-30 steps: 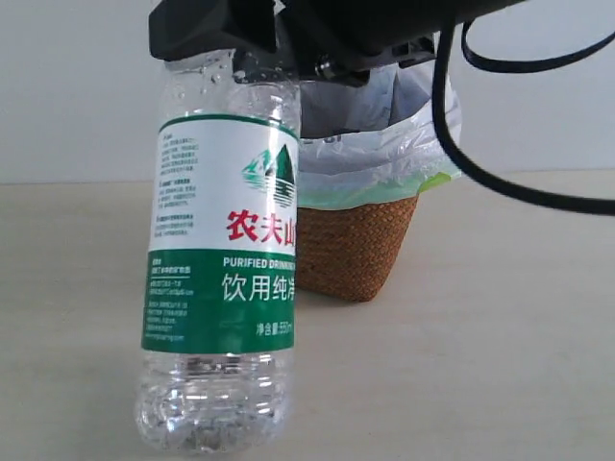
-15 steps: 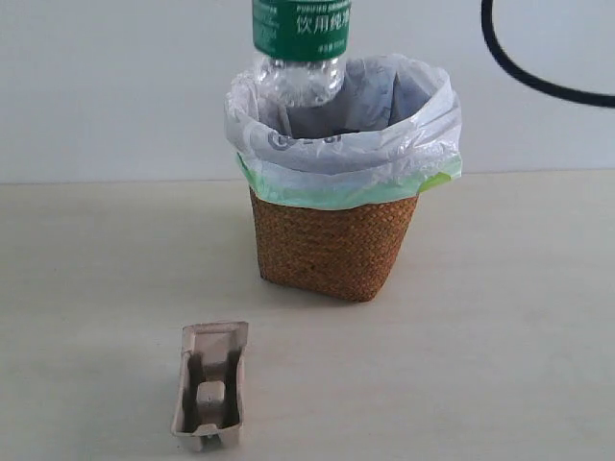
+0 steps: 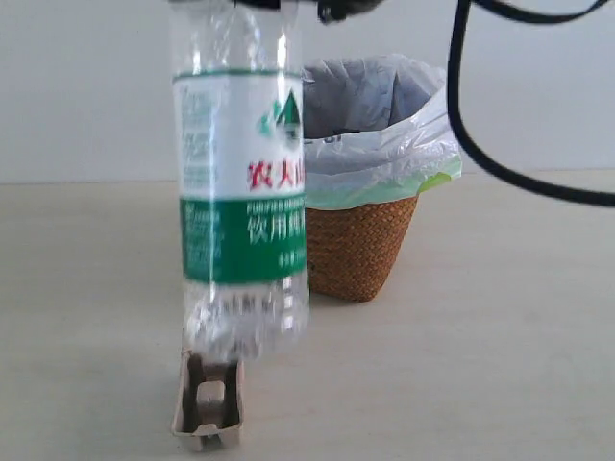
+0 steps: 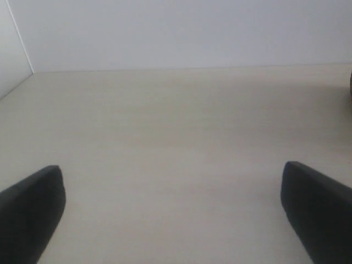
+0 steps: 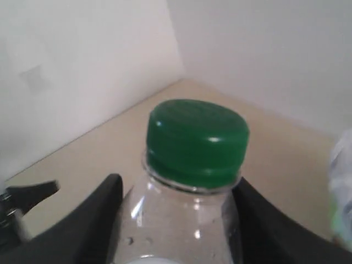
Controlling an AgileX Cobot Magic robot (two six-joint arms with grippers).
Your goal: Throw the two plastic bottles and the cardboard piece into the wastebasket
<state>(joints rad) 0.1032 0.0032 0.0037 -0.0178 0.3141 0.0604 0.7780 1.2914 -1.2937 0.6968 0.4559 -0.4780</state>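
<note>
A clear plastic bottle (image 3: 240, 211) with a green-white label hangs upright close to the exterior camera, covering the left part of the wastebasket (image 3: 360, 254). That basket is brown wicker lined with a white bag. My right gripper (image 5: 176, 190) is shut on the bottle's shoulder, just under its green cap (image 5: 195, 137). In the exterior view the bottle's base hides the top of the beige cardboard piece (image 3: 207, 403) on the table. My left gripper (image 4: 173, 187) is open over bare table.
A black cable (image 3: 452, 115) loops down from the right arm in front of the basket's right side. The pale table (image 3: 500, 327) runs back to a white wall. In the right wrist view two walls meet in a corner (image 5: 181, 77).
Half a second ago the bottle hung high over the basket's mouth. Now it hangs lower and nearer the camera, left of the basket and above the cardboard piece. The grip is unchanged.
</note>
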